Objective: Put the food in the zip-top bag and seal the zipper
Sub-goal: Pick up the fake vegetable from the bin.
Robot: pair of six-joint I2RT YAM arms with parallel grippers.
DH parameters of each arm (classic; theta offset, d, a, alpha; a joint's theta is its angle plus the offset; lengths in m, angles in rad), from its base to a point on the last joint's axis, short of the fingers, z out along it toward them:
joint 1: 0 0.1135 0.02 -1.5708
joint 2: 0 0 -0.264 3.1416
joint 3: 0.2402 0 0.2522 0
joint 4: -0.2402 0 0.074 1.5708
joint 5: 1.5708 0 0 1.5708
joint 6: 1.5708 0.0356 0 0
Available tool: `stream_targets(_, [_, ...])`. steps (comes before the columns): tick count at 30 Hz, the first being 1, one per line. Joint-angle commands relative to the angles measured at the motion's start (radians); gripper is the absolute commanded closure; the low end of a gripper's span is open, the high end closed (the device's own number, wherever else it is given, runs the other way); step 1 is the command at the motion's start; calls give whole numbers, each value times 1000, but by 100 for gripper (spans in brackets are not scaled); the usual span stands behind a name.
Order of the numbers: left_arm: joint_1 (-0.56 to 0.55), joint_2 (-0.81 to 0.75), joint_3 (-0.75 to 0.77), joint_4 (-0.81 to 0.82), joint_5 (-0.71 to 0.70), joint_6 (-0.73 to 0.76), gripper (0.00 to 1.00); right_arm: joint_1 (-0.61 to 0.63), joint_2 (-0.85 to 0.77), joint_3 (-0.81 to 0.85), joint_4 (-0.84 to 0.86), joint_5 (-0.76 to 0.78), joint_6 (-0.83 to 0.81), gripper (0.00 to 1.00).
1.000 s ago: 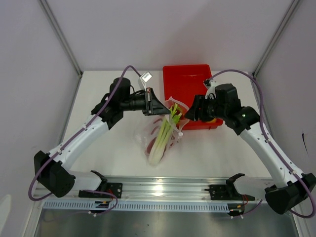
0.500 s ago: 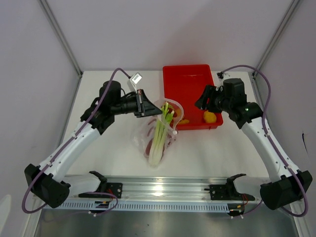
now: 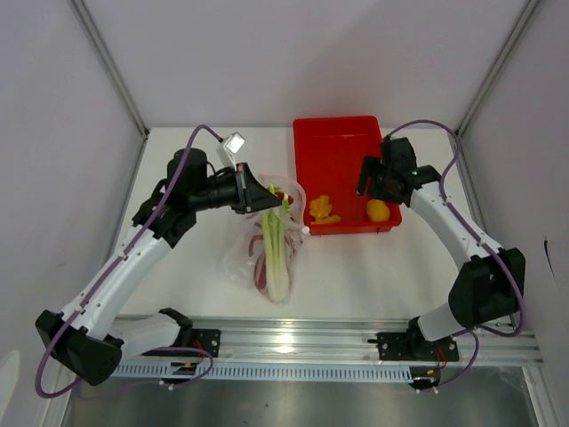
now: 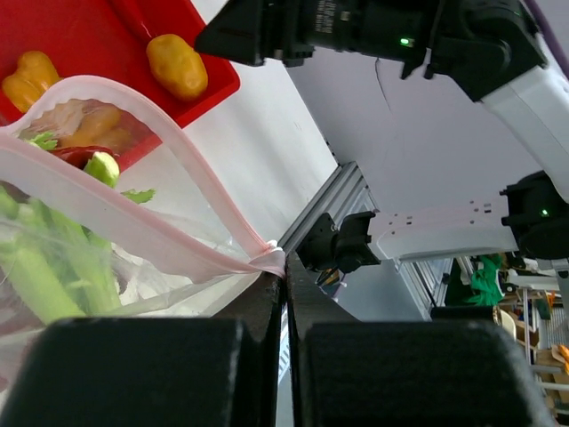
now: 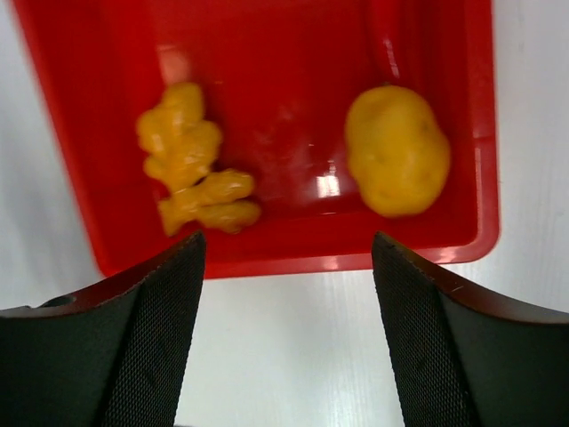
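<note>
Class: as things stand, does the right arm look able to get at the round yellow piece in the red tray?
Probably yes: the right end effector is open above the red tray, and the round yellow piece lies uncovered.

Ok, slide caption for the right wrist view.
Open right gripper above red tray holding knobbly piece and round yellow piece.

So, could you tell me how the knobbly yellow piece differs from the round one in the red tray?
The knobbly piece is lobed, irregular and more orange; the round piece is a smooth oval and paler yellow. The knobbly piece lies nearer the bag than the round piece. Both rest in the red tray, outside the bag.
</note>
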Motion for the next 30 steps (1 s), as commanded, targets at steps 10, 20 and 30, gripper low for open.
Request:
stream_targets(10, [9,3,-21,99,87,-14,99,19,151,10,-27,307,-56,18])
stream_targets(20, [9,29,-24,172,146,-77,99,53,275,70,-22,373,-63,18])
stream_targets(30, [8,31,-32,178,147,-85,99,73,386,127,-47,491,-73,16])
